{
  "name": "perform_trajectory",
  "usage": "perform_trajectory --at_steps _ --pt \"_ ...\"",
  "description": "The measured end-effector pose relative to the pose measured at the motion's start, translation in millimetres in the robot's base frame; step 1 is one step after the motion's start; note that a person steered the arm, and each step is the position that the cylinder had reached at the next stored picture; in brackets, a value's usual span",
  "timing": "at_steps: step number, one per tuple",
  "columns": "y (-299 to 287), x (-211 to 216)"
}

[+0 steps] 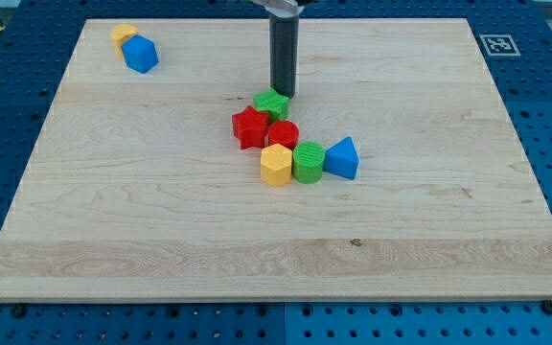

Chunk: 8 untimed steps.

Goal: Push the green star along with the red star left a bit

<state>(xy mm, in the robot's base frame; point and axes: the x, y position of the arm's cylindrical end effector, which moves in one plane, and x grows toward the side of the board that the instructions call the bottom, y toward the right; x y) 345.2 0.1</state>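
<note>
The green star lies near the board's middle, touching the red star just below and to its left. My tip stands at the green star's upper right edge, touching or nearly touching it. A red cylinder sits right below the green star, against the red star's right side.
A yellow hexagon block, a green cylinder and a blue triangle block form a row below the red cylinder. A blue block and a yellow block sit at the view's top left. The wooden board lies on a blue pegboard.
</note>
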Motion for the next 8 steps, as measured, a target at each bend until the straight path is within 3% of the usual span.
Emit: perform_trajectory --at_steps 1,2,3,4,8 --pt "-5.8 -24.8" --pt "45.5 -17.8" --pt "106.5 17.9" --pt "107.8 52.1" --pt "25.0 41.0"
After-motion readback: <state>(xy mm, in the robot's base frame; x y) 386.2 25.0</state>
